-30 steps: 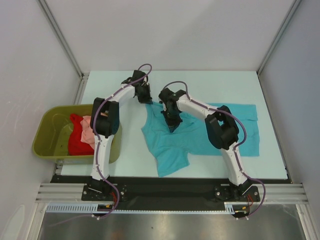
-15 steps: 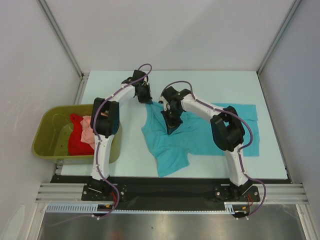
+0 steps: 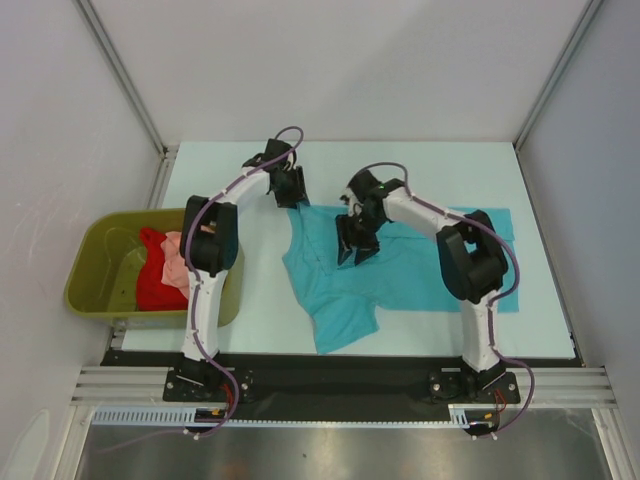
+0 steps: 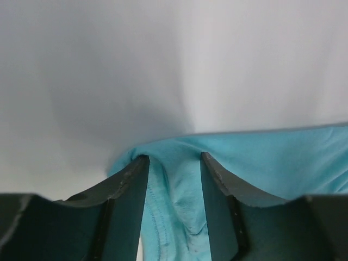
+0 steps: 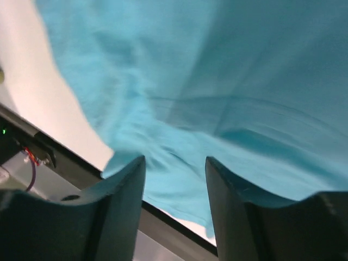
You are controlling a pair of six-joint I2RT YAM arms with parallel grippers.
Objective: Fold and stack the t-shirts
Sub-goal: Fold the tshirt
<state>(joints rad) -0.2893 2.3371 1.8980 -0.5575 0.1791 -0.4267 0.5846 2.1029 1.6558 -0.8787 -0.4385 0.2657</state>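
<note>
- Where the table (image 3: 420,170) ends on its left side, an olive-green tub (image 3: 100,285) sits against it, close to the left wall panel.
- Two t-shirts lie bunched in the tub's right half: a red t-shirt (image 3: 155,285) nearer the front and a salmon-pink t-shirt (image 3: 178,262) partly over it. The tub's left half shows bare olive floor.
- From above, the left arm's upper link crosses over the tub's right side.
- A turquoise-blue t-shirt (image 3: 400,275) lies spread over the middle and right of the table, rumpled toward its left end and flatter toward the right.
- One flap of it reaches down to the table's near edge, just beside the black rail (image 3: 340,365) that carries the arm bases. Its right end stops short of the table's right edge, with a strip of bare surface between.
- Beyond the shirt's far edge, a wide band of bare table runs to the back wall. Bare table also lies between the shirt and the tub.
- The left gripper (image 3: 292,192) is down at the shirt's far-left corner. Seen from its wrist, its claw (image 4: 174,159) stands parted, with a ridge of turquoise cloth (image 4: 261,157) lying loose in the gap and not pinched.
- The right gripper (image 3: 355,250) hangs over the rumpled left part of the shirt. Its wrist view is a little blurred, but the claw (image 5: 174,161) is parted and grips nothing, with turquoise cloth (image 5: 217,81) below it.
- The two grippers are apart, each with free space around it.
</note>
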